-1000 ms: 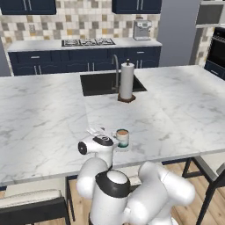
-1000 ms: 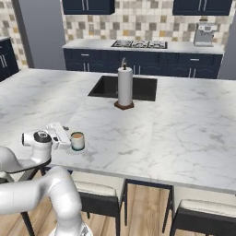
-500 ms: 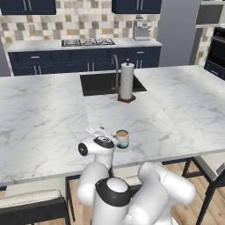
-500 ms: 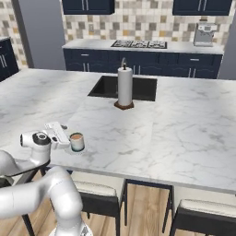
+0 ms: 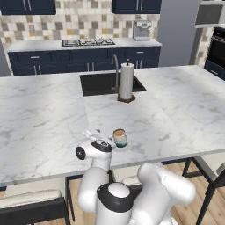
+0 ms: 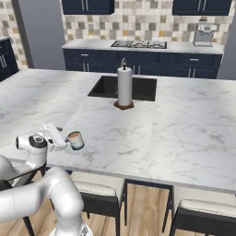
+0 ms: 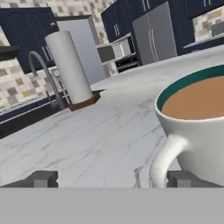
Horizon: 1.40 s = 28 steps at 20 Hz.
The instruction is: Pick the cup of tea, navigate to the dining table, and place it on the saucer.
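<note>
Counter [image 5: 48, 118]: I am at the near edge of the broad white marble dining top with grey veins. It carries everything here, and it fills the middle of both base views.
Sink and faucet [image 5: 105, 82]: a dark basin set into the counter, upper middle of the left base view, well apart from my work.
Paper towel roll [image 5: 126, 81]: upright on its round brown base beside the sink, well apart from the cup.
Cup of tea [image 5: 119, 137]: it stands tilted near the counter's front edge, lower middle of the left base view, on what looks like a pale saucer under its foot; I cannot make the saucer out cleanly. Brown tea sits near the rim.
Hand [image 7: 111, 178]: my fingers are spread wide and grip nothing. In the hand view the cup's handle curves down just beside my right fingertip [image 7: 186, 178]; I cannot tell whether they touch.
Step in hand, as I judge it: the cup seems set down, so I should back straight away along my own axis, low and slow, keeping that fingertip off the handle so the tea does not slop.
</note>
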Tool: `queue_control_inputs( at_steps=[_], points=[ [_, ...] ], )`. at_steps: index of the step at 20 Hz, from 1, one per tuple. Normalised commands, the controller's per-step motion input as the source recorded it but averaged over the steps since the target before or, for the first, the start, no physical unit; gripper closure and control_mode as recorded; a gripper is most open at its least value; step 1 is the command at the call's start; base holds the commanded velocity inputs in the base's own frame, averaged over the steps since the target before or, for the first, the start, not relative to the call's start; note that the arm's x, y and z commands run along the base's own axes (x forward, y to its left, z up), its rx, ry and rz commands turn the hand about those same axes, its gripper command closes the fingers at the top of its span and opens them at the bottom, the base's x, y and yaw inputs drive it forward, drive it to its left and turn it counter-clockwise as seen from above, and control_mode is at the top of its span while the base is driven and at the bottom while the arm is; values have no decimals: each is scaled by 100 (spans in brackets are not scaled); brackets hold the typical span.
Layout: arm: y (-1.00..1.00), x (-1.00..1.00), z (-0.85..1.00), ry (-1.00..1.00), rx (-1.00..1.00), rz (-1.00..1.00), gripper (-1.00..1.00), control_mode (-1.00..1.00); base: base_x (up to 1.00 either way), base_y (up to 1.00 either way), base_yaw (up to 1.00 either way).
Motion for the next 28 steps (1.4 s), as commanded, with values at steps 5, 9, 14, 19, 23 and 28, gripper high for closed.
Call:
queue_control_inputs(
  at_steps=[5,9,14,19,23,28],
  points=[
    [25,-29,-9,-3,5,-1,-100,-100,0,0,0],
    [10,-26,22,-9,5,-4,-100,-100,0,0,0],
    [0,-5,47,-10,1,-6,-100,-100,0,0,0],
    [0,-25,47,-7,7,-7,-100,-100,0,0,0],
    [0,-49,49,-1,17,-4,-100,-100,0,0,0],
    [-1,-27,63,0,22,0,-100,-100,0,0,0]
  ],
)
